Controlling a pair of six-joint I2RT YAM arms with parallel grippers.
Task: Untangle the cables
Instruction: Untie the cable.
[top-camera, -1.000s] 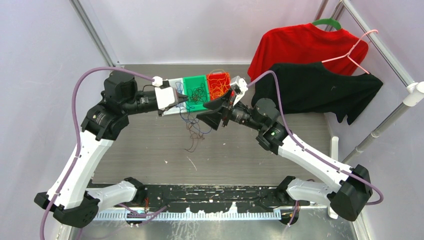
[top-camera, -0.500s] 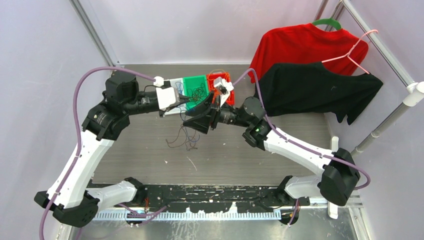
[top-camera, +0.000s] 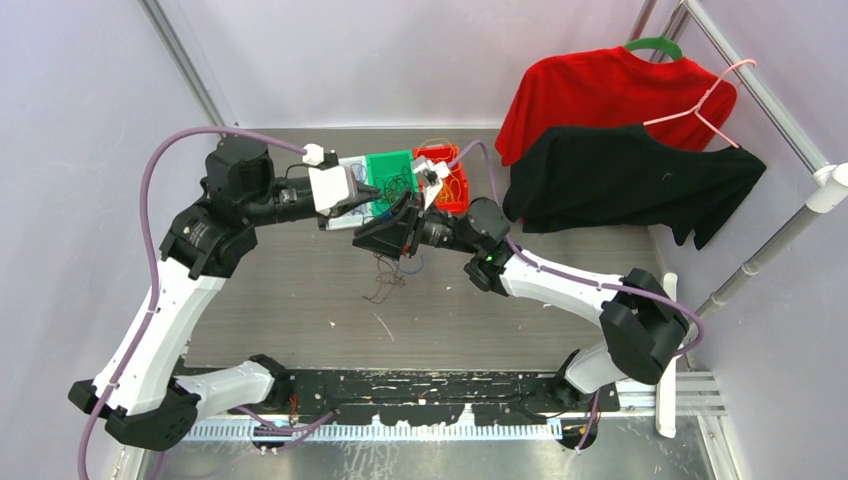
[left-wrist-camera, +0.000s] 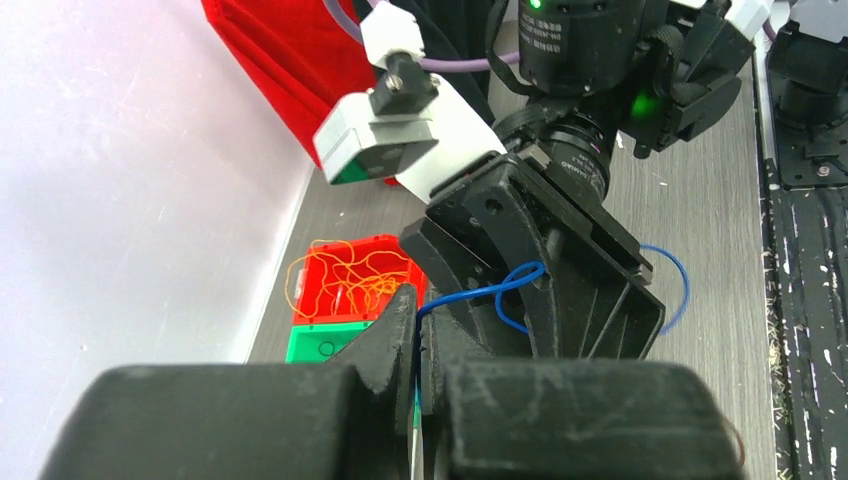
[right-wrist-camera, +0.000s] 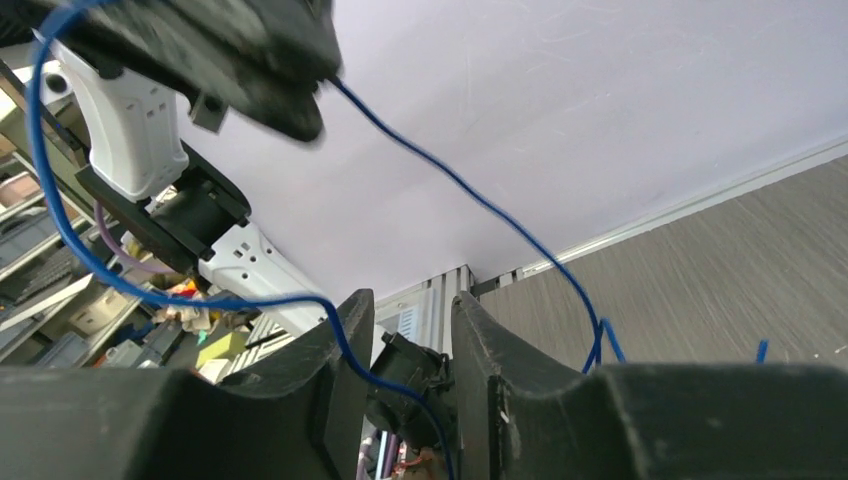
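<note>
My left gripper (left-wrist-camera: 420, 322) is shut on a thin blue cable (left-wrist-camera: 478, 291) that loops forward against the right gripper's black body (left-wrist-camera: 560, 270). From above, the left gripper (top-camera: 372, 203) and the right gripper (top-camera: 375, 236) meet in front of the bins. In the right wrist view the right gripper (right-wrist-camera: 405, 350) has its jaws apart, and the blue cable (right-wrist-camera: 455, 185) crosses the left finger and drops through the gap. Dark and blue cables (top-camera: 386, 278) dangle onto the table below. Orange cables lie in the red bin (left-wrist-camera: 350, 275).
A green bin (top-camera: 388, 172) holding dark cables and the red bin (top-camera: 447, 180) stand at the back centre. A red shirt (top-camera: 610, 95) and a black shirt (top-camera: 630, 180) hang from a rail (top-camera: 760, 95) at back right, beside a pink hanger (top-camera: 700, 105).
The right arm swung left, up to the left gripper, and its jaws narrowed around the blue cable. The dangling cables swayed beneath the grippers. The left arm stayed put.
</note>
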